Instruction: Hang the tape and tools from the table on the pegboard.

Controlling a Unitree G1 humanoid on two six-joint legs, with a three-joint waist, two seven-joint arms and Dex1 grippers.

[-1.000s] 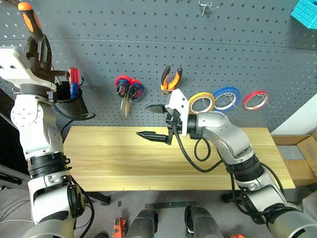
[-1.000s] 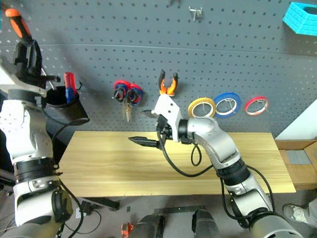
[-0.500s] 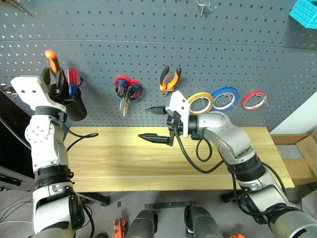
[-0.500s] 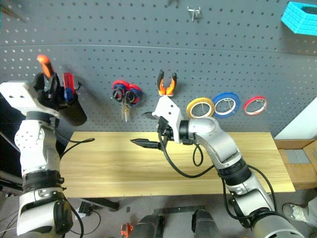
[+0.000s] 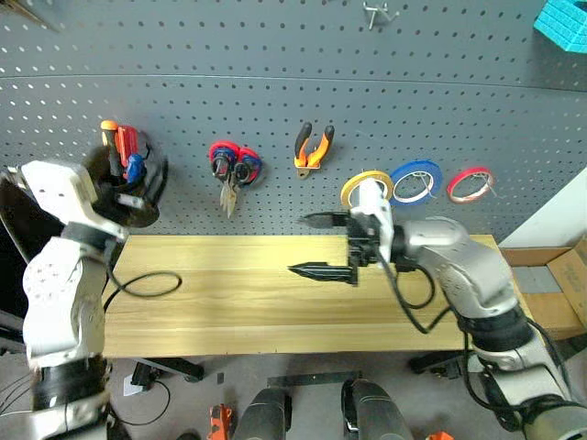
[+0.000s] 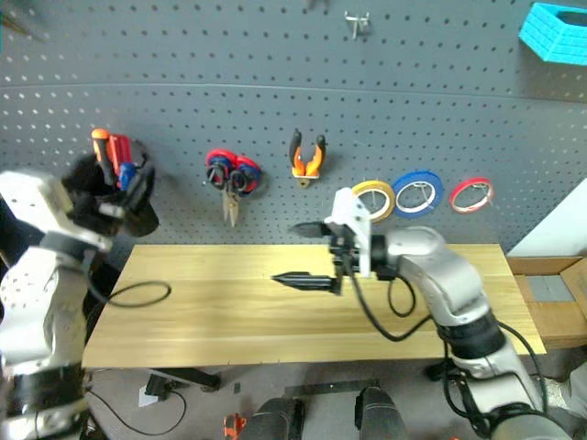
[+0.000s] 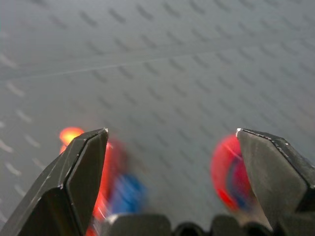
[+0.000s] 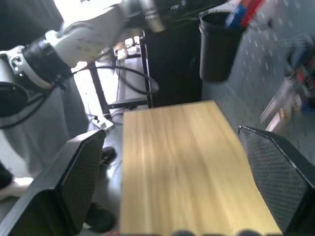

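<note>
The slim orange-and-black screwdriver point(image 5: 109, 130) stands handle-up in a black cup point(image 6: 138, 218) on the grey-blue pegboard point(image 5: 275, 82), beside red and blue handles. My left gripper point(image 5: 138, 183) is just in front of that cup, open, with nothing between its fingers point(image 7: 83, 172). The orange-and-black pliers point(image 5: 314, 147) hang on a hook. The yellow tape point(image 5: 365, 189) hangs further right. My right gripper point(image 5: 316, 245) hovers open and empty over the middle of the wooden table point(image 5: 229, 293), pointing left.
Red-and-blue scissors point(image 5: 233, 167) hang between cup and pliers. Blue tape point(image 5: 415, 181) and red tape point(image 5: 470, 183) hang right of the yellow roll. A bare hook point(image 5: 380, 12) and a blue basket point(image 5: 564, 23) sit high up. A black cable point(image 5: 147, 284) loops over the table's left end.
My left arm came down from high up, the screwdriver went into the black cup, and the gripper opened off it. My right arm drew back to the right, still open.
</note>
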